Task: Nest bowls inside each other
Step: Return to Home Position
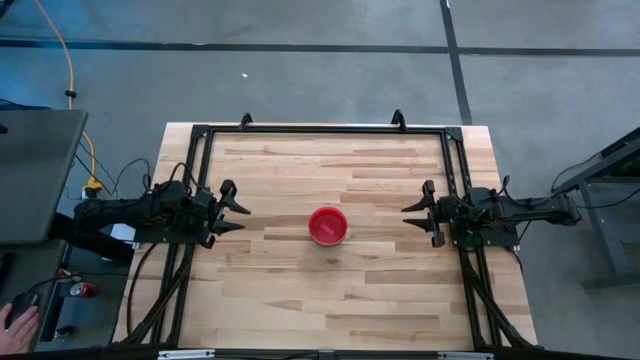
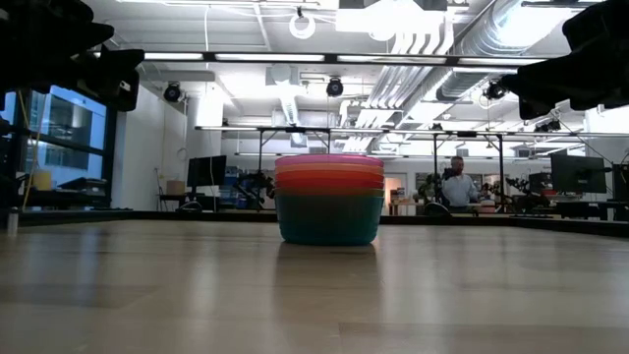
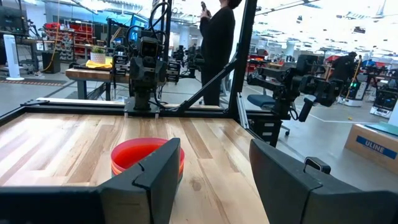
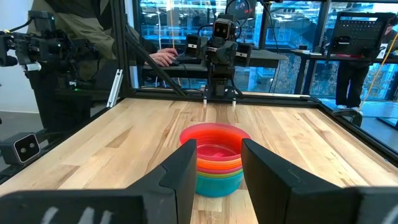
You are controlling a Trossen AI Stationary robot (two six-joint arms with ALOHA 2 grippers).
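The bowls stand nested in one stack (image 1: 328, 226) on the middle of the wooden table, the pink-red bowl on top. In the low view the stack (image 2: 328, 199) shows pink-red and orange rims above a green and blue-green bottom bowl that rests on the table. It also shows in the left wrist view (image 3: 144, 155) and the right wrist view (image 4: 214, 157). My left gripper (image 1: 240, 214) is open at the table's left side, well clear of the stack. My right gripper (image 1: 410, 214) is mostly closed at the right side, also clear.
A black metal frame (image 1: 320, 130) runs along the table's far, left and right sides. Bare wood lies around the stack. People stand in the room beyond the table (image 3: 217, 43), and a hand (image 1: 18, 322) rests at a mouse off the table's left.
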